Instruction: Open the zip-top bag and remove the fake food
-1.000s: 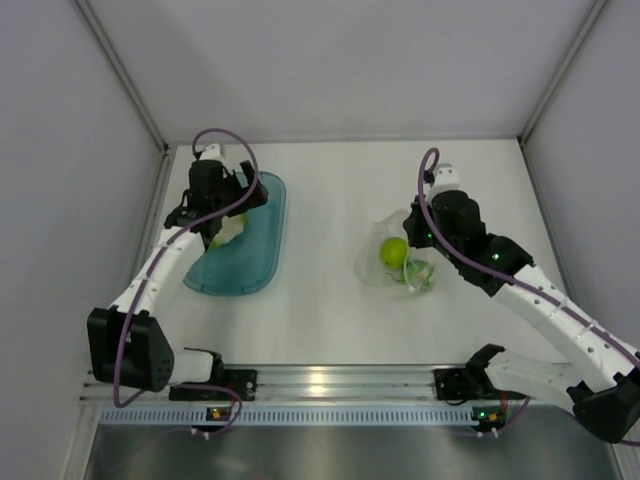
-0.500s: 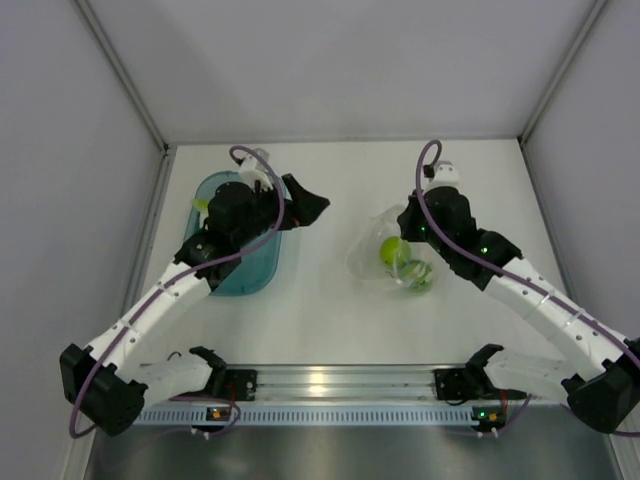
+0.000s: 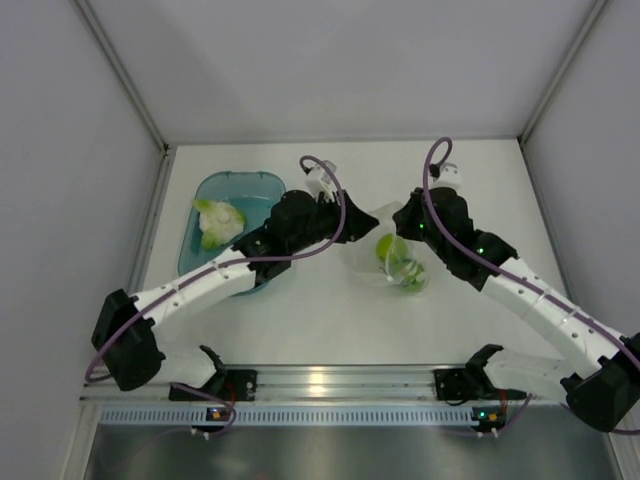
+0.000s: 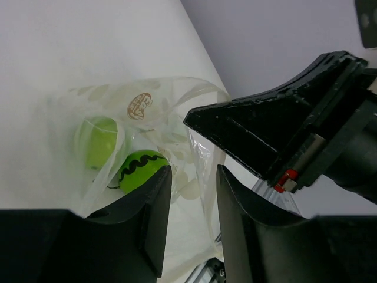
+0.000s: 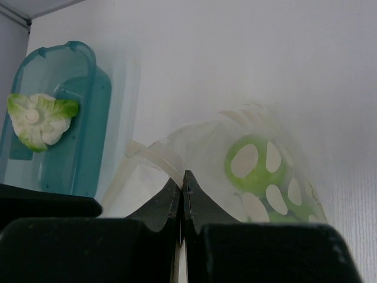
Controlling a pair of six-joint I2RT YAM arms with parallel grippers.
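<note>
Parted with nothing between them, the left fingers (image 4: 147, 224) nose at the 10 o'clock side of the zip-top bag (image 3: 368, 262). Behind them, toward 9 o'clock on the tabletop (image 3: 320, 320), the teal tub (image 3: 195, 262) holds the leafy lump (image 3: 215, 222). The bag lies just toward 3 o'clock from the tabletop's middle, with the lime-green ball (image 3: 392, 248) and the striped ball (image 3: 408, 273) inside it. At its 12 o'clock edge the right fingers (image 5: 159, 209) are pressed together on a fold of film. That film looks thin, limp and slick, so I'd pinch the loose lip opposite. Both balls seem light and apt to roll.
</note>
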